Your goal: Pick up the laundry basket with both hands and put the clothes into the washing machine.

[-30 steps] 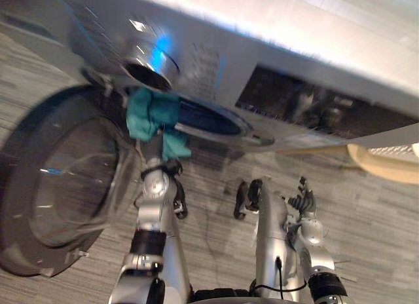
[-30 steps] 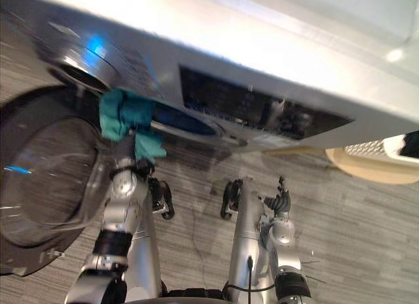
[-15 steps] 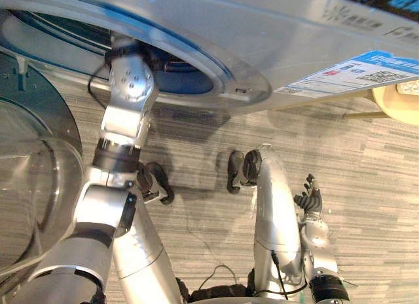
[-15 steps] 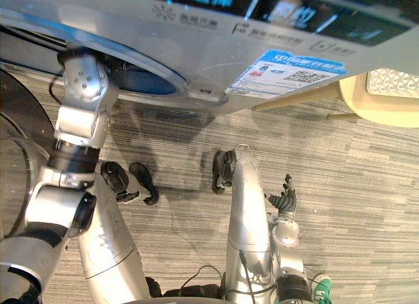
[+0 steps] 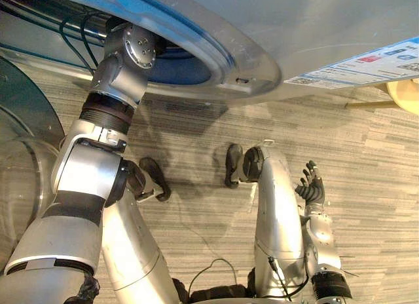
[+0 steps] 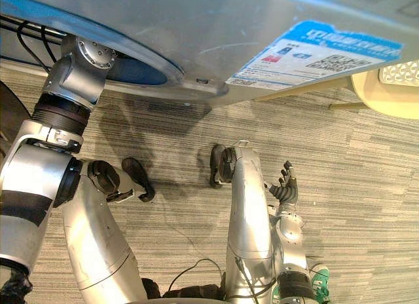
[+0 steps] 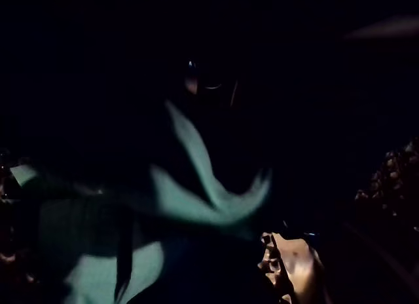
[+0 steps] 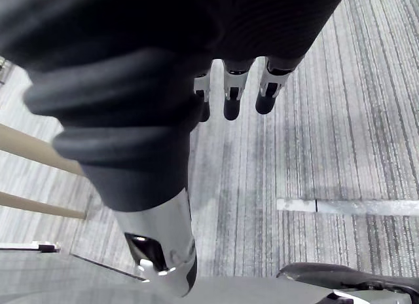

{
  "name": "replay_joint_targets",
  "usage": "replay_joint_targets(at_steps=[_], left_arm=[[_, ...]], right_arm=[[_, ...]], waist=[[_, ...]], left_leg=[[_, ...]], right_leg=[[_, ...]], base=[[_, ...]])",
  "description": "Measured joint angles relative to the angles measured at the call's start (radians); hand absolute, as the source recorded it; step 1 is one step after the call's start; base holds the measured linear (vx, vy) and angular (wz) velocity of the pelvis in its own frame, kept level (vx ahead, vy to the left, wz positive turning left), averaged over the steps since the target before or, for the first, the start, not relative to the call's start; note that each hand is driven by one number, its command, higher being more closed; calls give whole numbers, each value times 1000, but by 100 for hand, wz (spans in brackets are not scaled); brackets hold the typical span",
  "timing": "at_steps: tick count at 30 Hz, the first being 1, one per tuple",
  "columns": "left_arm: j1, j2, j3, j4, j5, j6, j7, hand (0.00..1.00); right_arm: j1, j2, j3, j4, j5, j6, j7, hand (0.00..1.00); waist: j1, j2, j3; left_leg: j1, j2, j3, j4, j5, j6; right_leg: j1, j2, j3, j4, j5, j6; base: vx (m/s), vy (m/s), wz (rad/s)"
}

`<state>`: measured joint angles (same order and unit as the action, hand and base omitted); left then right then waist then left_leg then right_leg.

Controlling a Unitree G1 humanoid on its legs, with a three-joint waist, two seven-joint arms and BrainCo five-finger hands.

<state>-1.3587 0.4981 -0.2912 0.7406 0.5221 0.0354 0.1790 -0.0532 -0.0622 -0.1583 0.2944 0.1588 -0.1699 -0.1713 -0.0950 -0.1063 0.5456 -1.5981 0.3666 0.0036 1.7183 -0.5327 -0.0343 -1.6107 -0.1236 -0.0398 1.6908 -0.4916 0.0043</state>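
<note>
The silver washing machine point(image 5: 275, 29) looms over me, its round drum opening point(image 5: 183, 67) at the upper left. My left arm point(image 5: 108, 97) reaches up into that opening, and its hand is hidden inside the drum. In the left wrist view a teal cloth point(image 7: 196, 192) lies in the dark drum. My right hand point(image 5: 311, 186) hangs low by my right side above the floor. It is open and empty, its fingers point(image 8: 232, 97) straight.
The machine's round glass door point(image 5: 26, 160) stands swung open at the far left. The white laundry basket point(image 6: 393, 88) sits on a beige chair at the right, beside the machine.
The camera has moved closer to the machine. My left arm has gone from the rim of the opening into the drum, and the teal cloth has gone inside. My right hand stays low.
</note>
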Motion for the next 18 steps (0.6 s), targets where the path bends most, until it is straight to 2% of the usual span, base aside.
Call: replay_joint_targets(at_steps=[5, 9, 10, 14, 18], left_arm=[[0, -1, 38, -7, -59, -1, -4, 0], [61, -4, 120, -161, -162, -3, 46, 0], [145, -5, 154, -261, -185, -14, 76, 0], [390, -40, 237, -431, -247, -23, 128, 0], [701, -152, 340, -562, -316, -35, 155, 0]], right_arm=[[0, -2, 2, -4, -1, 0, 2, 0], [0, -3, 0, -4, -3, 1, -1, 0], [0, 3, -3, -3, -4, 5, -4, 0], [3, -1, -22, -3, -13, 19, -9, 0], [35, -4, -23, -4, -32, 28, -23, 0]], waist=[[5, 0, 0], [4, 1, 0], [9, 1, 1], [32, 2, -1], [60, 12, -13]], left_leg=[[0, -2, 0, -1, 0, 0], [11, -17, -4, -12, 6, -3], [39, -19, 0, -23, 7, -4], [164, -23, 14, -114, 22, -16], [366, -41, 36, -293, 66, -36]], right_leg=[[1, -3, 0, 1, 1, -2], [17, -19, -7, 1, 3, -7], [43, -21, -7, -6, -2, -8], [167, -21, -22, -84, -6, -10], [375, -33, -61, -240, -1, -17]], base=[[35, -19, 2], [42, -23, 10], [39, -24, 9], [74, -50, 8], [82, -75, 18]])
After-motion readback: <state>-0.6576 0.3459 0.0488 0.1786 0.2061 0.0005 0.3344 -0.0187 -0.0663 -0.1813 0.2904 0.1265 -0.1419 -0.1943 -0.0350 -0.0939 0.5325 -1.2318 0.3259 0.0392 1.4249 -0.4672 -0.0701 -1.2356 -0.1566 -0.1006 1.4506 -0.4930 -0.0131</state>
